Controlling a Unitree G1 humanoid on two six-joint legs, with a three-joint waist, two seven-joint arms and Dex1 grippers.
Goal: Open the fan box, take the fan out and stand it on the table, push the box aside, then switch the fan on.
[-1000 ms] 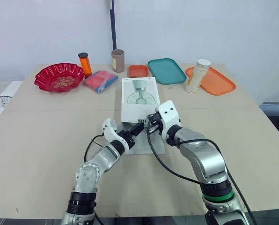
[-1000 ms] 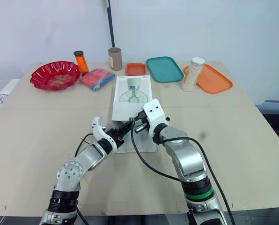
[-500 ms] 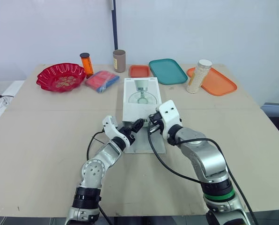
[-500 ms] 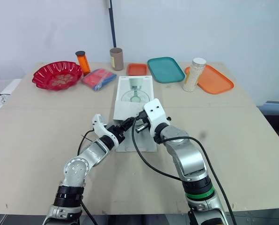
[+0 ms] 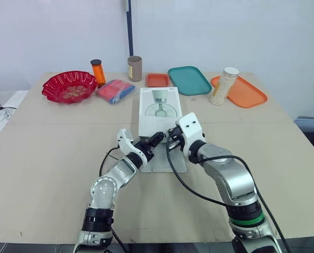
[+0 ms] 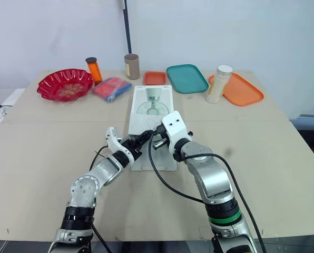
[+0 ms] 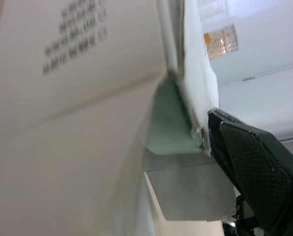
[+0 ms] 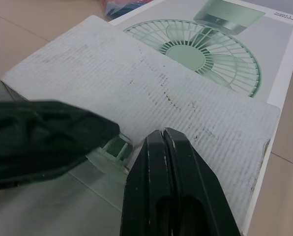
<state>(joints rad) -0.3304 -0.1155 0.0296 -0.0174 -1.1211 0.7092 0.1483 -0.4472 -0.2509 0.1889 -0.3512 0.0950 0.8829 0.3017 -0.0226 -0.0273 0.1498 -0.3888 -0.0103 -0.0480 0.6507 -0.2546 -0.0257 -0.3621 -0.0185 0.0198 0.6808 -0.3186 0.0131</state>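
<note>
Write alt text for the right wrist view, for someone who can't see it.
The right end effector, its two black fingers pressed together, points at the grey cardboard flap of a white fan box printed with a green fan. The left end effector reaches in beside it, near something pale green at the flap's edge.

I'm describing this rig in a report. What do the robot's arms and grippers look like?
The left arm and right arm are silver-grey with rounded joints, each ending in a white wrist housing. The left gripper and right gripper are black. A loose black cable loops along each arm. The right arm has a green ring between black bands near its base.
</note>
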